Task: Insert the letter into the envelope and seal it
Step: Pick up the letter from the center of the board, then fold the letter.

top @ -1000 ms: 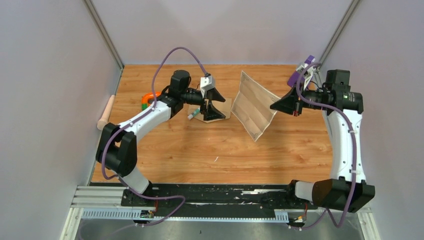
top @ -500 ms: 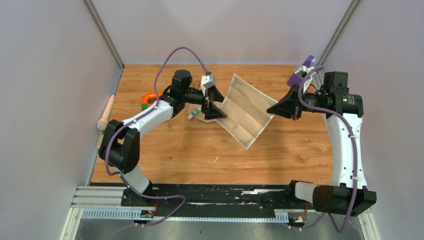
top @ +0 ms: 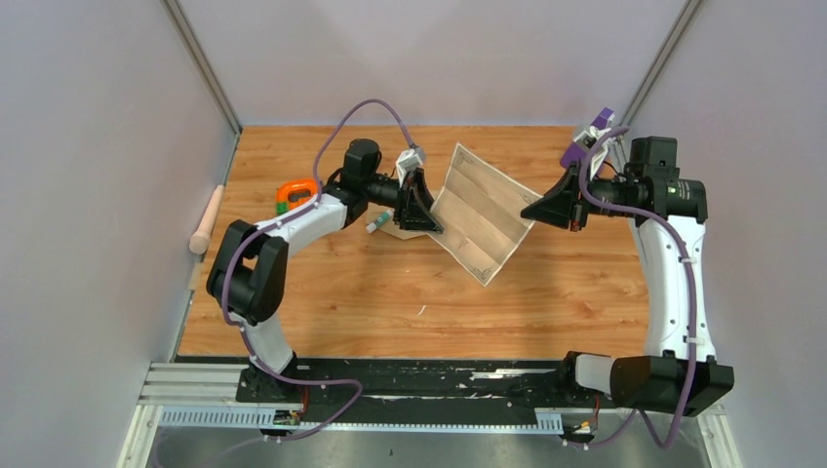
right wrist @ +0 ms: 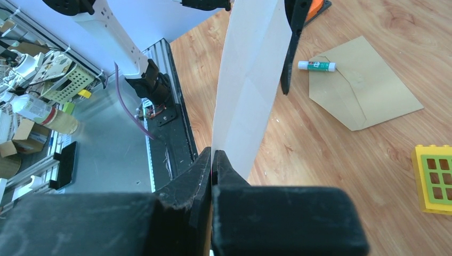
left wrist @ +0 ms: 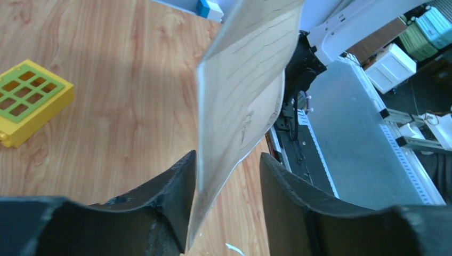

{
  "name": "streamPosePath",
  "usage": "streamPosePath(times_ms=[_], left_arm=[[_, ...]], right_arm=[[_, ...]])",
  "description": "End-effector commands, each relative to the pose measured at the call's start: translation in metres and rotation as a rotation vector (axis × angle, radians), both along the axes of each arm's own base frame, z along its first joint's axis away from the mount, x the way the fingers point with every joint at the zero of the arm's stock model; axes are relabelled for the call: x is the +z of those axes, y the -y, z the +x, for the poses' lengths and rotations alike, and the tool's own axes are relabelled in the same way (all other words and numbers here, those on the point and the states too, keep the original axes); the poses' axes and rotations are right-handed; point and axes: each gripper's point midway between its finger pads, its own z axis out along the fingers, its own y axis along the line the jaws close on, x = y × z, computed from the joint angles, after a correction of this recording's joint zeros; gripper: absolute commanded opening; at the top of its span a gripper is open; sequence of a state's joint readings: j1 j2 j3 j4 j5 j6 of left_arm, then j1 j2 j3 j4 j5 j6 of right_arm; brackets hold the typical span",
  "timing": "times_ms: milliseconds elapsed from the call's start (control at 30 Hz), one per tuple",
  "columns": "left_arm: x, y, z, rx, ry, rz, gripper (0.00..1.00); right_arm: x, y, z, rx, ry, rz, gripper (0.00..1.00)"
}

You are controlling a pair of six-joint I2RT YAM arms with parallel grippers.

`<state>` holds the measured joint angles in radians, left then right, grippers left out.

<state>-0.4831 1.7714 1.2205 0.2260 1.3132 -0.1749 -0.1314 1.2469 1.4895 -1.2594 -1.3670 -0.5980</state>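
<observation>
The letter (top: 480, 216), a white sheet with a thin border line, hangs in the air over the middle of the table. My right gripper (top: 531, 208) is shut on its right edge; in the right wrist view the sheet (right wrist: 250, 90) rises straight out of the pinched fingertips (right wrist: 212, 154). My left gripper (top: 426, 200) straddles the sheet's left edge. In the left wrist view the paper (left wrist: 240, 96) lies against one finger with a gap to the other, so the gripper (left wrist: 226, 160) is open. The tan envelope (right wrist: 362, 88) lies flat below, flap open, mostly hidden under the left gripper in the top view.
A glue stick (right wrist: 316, 65) lies at the envelope's edge. A yellow block with a green grid (left wrist: 32, 101) sits on the wood. An orange and green piece (top: 295, 192) and a wooden roller (top: 207, 219) lie at the far left. A purple item (top: 588, 139) is behind the right arm.
My left gripper is at the letter's left edge and its jaws have narrowed. The right gripper has swung the sheet leftward toward it.
</observation>
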Motion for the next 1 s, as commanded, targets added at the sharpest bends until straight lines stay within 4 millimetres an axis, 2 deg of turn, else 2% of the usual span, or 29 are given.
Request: streamPosePath(times_ms=[0,67,167,367,400,433,567,767,967], left_arm=[[0.029,0.001,-0.013,-0.091,0.032,-0.059,0.52],[0.029,0.0,-0.016,-0.094,0.029,-0.058,0.51],[0.03,0.0,-0.018,-0.093,0.038,-0.063,0.4],[0.032,0.001,-0.019,-0.084,0.034,-0.063,0.1],[0.033,0.001,-0.018,-0.078,0.033,-0.063,0.03],[0.033,0.002,-0.018,-0.075,0.032,-0.064,0.01],[0.034,0.004,-0.012,-0.035,0.038,-0.064,0.0],[0.037,0.005,-0.004,0.026,0.055,-0.063,0.0],[0.041,0.005,-0.002,0.049,0.063,-0.065,0.0]], right_arm=[[0.003,0.002,0.012,0.003,0.086,-0.028,0.0],[-0.001,0.003,0.015,0.0,0.083,-0.032,0.0],[-0.005,0.003,0.019,0.0,0.075,-0.031,0.0],[-0.005,0.003,0.018,0.001,0.086,-0.031,0.0],[-0.005,0.003,0.018,0.0,0.091,-0.035,0.0],[-0.005,0.003,0.018,-0.002,0.098,-0.04,0.0],[-0.006,0.003,0.015,-0.004,0.113,-0.048,0.05],[-0.005,0.002,0.009,0.008,0.128,-0.039,0.31],[-0.011,-0.003,0.004,0.034,0.11,-0.022,0.48]])
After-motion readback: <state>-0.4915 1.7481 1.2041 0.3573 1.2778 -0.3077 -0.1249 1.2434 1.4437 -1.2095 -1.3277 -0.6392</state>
